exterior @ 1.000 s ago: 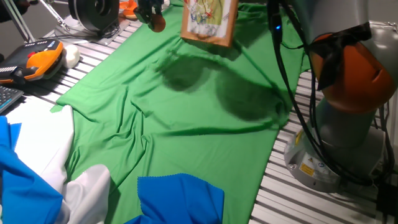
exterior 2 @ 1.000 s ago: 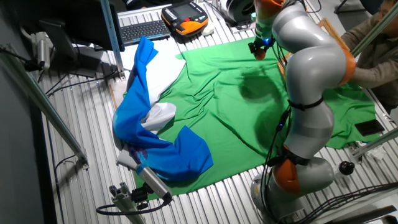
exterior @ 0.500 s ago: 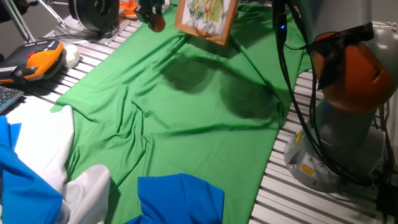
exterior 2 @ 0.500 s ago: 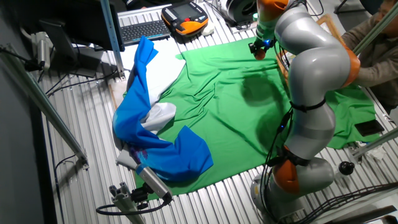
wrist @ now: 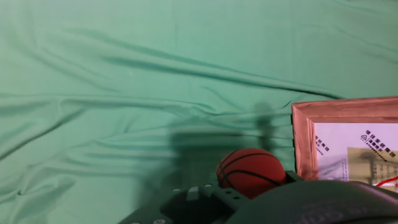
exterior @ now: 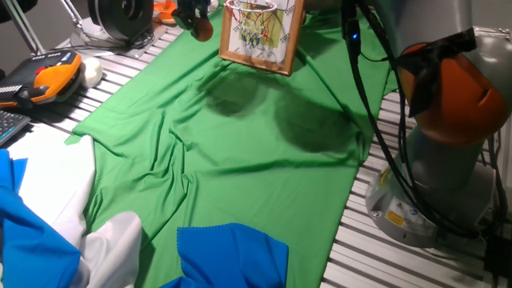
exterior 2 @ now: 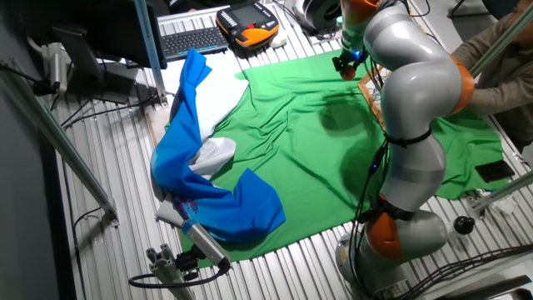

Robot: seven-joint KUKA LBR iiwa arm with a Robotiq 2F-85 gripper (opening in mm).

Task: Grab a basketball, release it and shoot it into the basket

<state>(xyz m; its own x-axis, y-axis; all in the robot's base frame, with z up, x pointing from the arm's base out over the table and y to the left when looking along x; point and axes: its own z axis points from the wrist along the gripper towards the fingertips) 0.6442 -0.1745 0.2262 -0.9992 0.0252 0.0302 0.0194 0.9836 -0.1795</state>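
The small orange basketball (exterior: 202,30) with thin dark lines hangs above the far end of the green cloth (exterior: 240,152), with my gripper (exterior: 194,19) shut on it. In the hand view the basketball (wrist: 251,171) sits between my dark fingers (wrist: 199,202) at the bottom edge. The basket (exterior: 260,32) stands just right of the ball, a wood-framed backboard with an orange-white rim (exterior: 248,6) and net at its top. Its wooden frame (wrist: 301,143) shows at the right of the hand view. From the other fixed view my gripper (exterior 2: 348,64) holds the basketball (exterior 2: 347,72) close to the backboard's edge (exterior 2: 370,87).
An orange-and-black pendant (exterior: 50,76) and a white ball (exterior: 93,72) lie at the left beyond the cloth. Blue cloth (exterior: 232,254) and white cloth (exterior: 116,240) are bunched at the near edge. My arm's base (exterior: 432,168) stands at the right. A person's arm (exterior 2: 500,71) reaches in behind the backboard.
The backboard has shifted left toward the ball and tipped so its rim and net now show. My gripper and the basketball have stayed put.
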